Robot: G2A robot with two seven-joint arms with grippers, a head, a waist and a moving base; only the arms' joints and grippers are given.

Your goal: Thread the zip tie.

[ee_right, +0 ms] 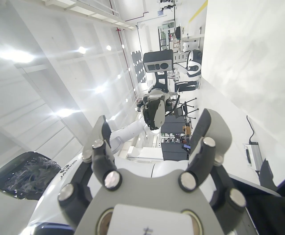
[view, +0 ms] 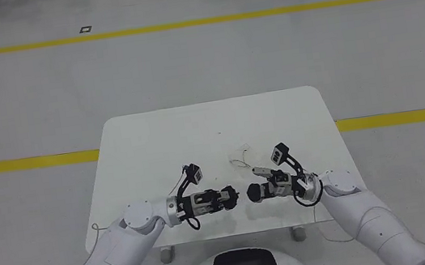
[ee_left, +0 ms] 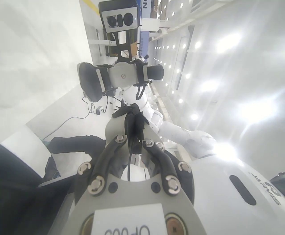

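Black zip tie held in left gripper, long axis unclear. Left gripper point(view: 235, 197) jaws pressed together, holding zip tie. Right gripper point(view: 251, 194) jaws wide apart, empty.

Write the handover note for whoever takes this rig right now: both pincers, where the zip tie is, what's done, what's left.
Left pincer: shut, held above the near edge of the table, facing the right one. Thin black strip visible in it.
Right pincer: open and empty, tip to tip with the left, with a small gap between them.
Zip tie: the thin black strip held in the left pincer.
Done: tie grasped.
Left: thread the tie's tail through its head.
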